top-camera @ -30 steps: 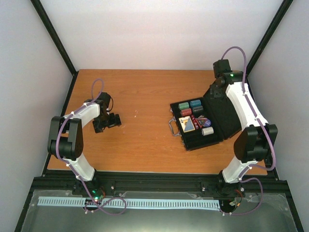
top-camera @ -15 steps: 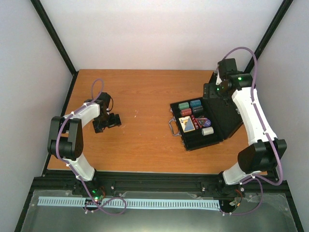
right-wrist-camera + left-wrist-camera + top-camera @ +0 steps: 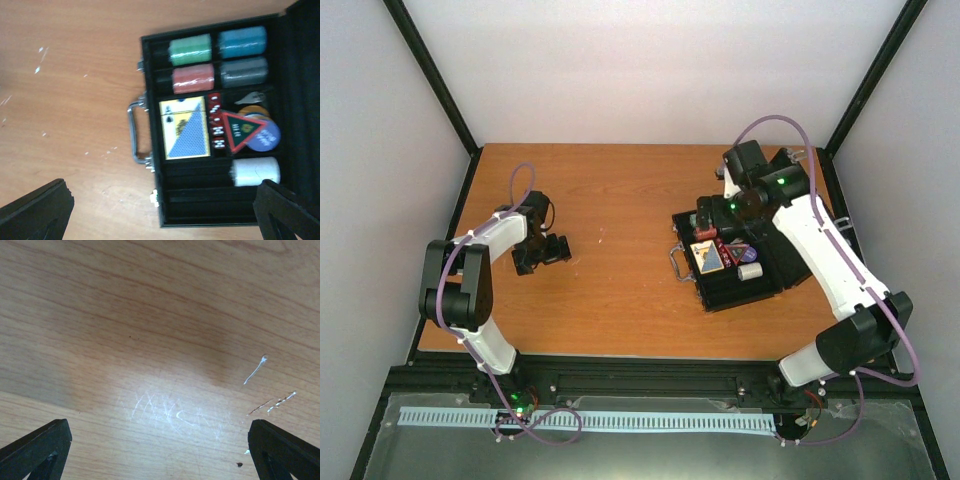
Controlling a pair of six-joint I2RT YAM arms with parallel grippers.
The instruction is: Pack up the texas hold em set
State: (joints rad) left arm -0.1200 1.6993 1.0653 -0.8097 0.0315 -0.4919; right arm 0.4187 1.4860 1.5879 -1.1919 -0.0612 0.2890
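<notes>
The black briefcase (image 3: 745,285) lies open on the table's right half, with its metal handle (image 3: 134,132) pointing left. In its tray are green (image 3: 190,49), blue (image 3: 242,41), red (image 3: 193,78) and grey (image 3: 244,72) chip stacks, a white stack (image 3: 255,171), the card deck (image 3: 184,128), red dice (image 3: 216,127), a purple disc (image 3: 269,139) and a triangular marker (image 3: 240,131). The lid (image 3: 300,75) stands along the right side. My right gripper (image 3: 710,215) (image 3: 165,215) hovers open and empty above the tray. My left gripper (image 3: 555,250) (image 3: 160,450) is open and empty over bare wood, far left of the case.
The wooden table (image 3: 620,200) is bounded by white walls and a black frame. Several tray slots (image 3: 210,200) at the near end of the case hold nothing. Scratches and white specks (image 3: 255,371) mark the wood under the left gripper.
My right arm has swung from behind the raised lid leftward, to above the open tray. The left arm has not moved.
</notes>
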